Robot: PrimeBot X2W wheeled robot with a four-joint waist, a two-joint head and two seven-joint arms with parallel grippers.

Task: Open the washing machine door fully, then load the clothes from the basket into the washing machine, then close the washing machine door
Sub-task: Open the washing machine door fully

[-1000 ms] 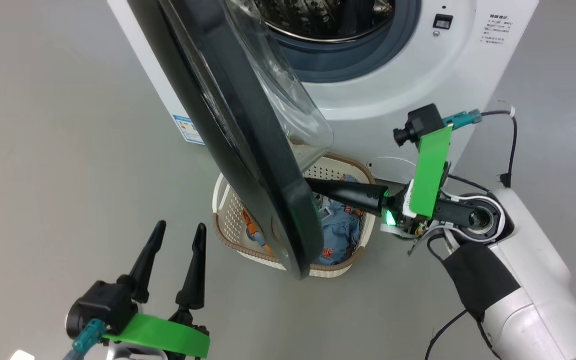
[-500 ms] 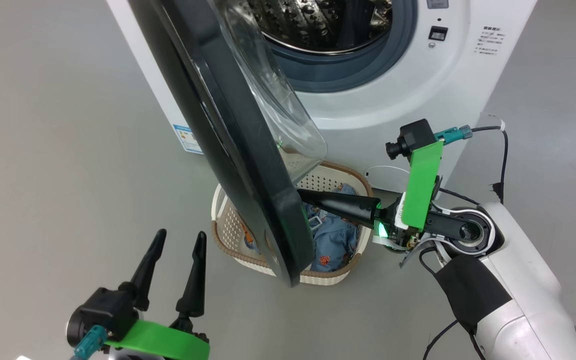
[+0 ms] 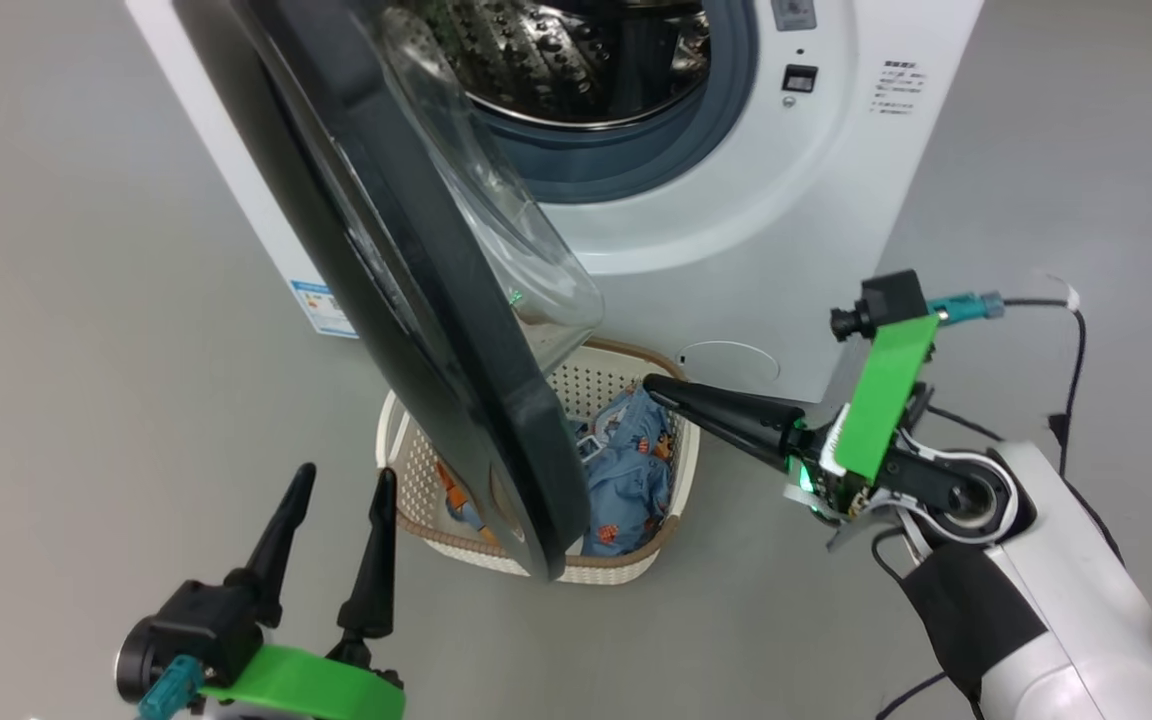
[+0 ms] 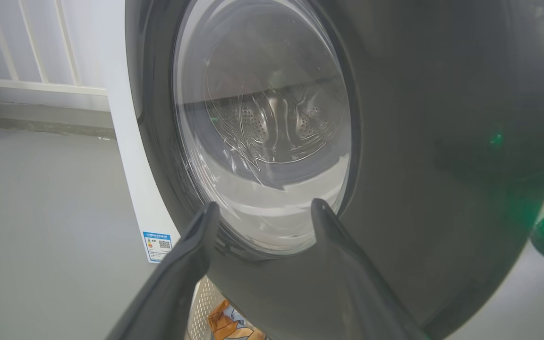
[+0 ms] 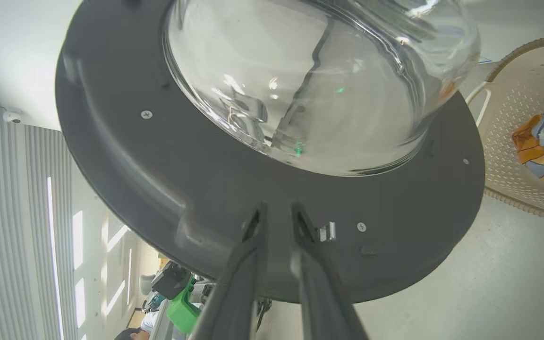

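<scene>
The washing machine (image 3: 766, 230) stands with its steel drum (image 3: 556, 50) showing. The washing machine door (image 3: 406, 300) hangs partly open, its black rim edge-on over the basket (image 3: 626, 575), and its glass bowl (image 3: 496, 230) faces the drum. Light blue and orange clothes (image 3: 626, 470) lie in the basket. My right gripper (image 3: 651, 383) is slightly open, with nothing in it. It points at the door's inner side (image 5: 206, 179), a short gap away from it. My left gripper (image 3: 346, 472) is open and empty, low before the door's outer face (image 4: 442, 118).
A round cover (image 3: 731, 360) sits low on the machine's front and a blue label (image 3: 321, 305) on its left side. A black cable (image 3: 1066, 400) hangs from my right arm. Bare grey floor (image 3: 86, 350) spreads to the left. A white railing (image 4: 17, 85) stands beyond.
The head camera has shifted, so the whole scene sits lower and further left. My right gripper's fingertips, earlier against the door's lower edge, have drawn back to the right of it.
</scene>
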